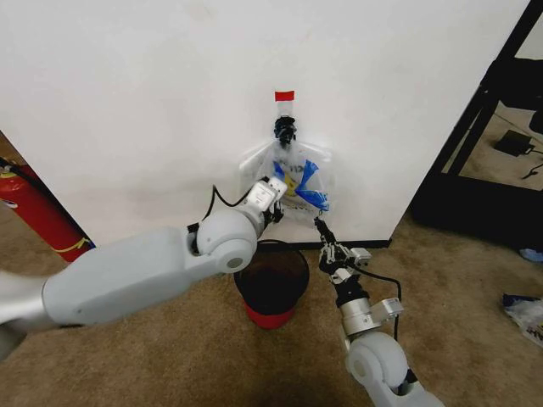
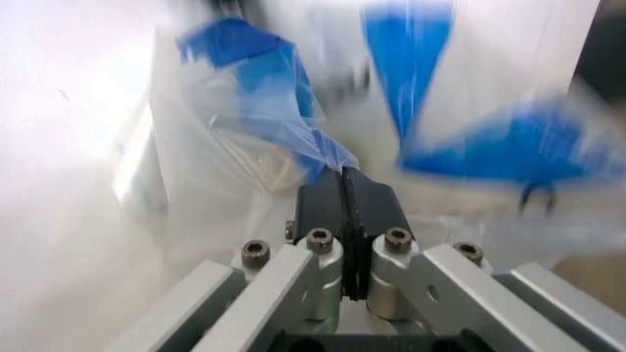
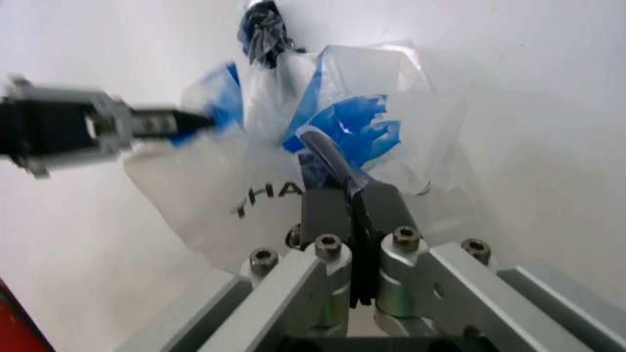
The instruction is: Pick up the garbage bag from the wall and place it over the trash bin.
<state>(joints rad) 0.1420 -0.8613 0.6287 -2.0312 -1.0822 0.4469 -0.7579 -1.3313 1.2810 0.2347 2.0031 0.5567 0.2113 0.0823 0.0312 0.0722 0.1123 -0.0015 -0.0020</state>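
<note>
The garbage bag (image 1: 299, 180), see-through with blue patches, hangs on the white wall (image 1: 127, 102) from a dark hook (image 1: 285, 129) under a strip of red tape. My left gripper (image 1: 278, 205) is at the bag's lower left edge. The left wrist view shows it (image 2: 344, 176) shut on a blue-edged fold of the bag (image 2: 264, 95). My right gripper (image 1: 321, 224) points up at the bag's lower right corner. In the right wrist view it (image 3: 354, 192) is shut on a dark grey strip of the bag (image 3: 347, 128). The trash bin (image 1: 271, 280), black mesh with a red base, stands directly below.
Dark lettering is printed on the garbage bag. A red fire extinguisher (image 1: 36, 212) leans at the wall's left. A black frame (image 1: 475, 127) stands at the right, with loose items (image 1: 522, 309) on the carpet.
</note>
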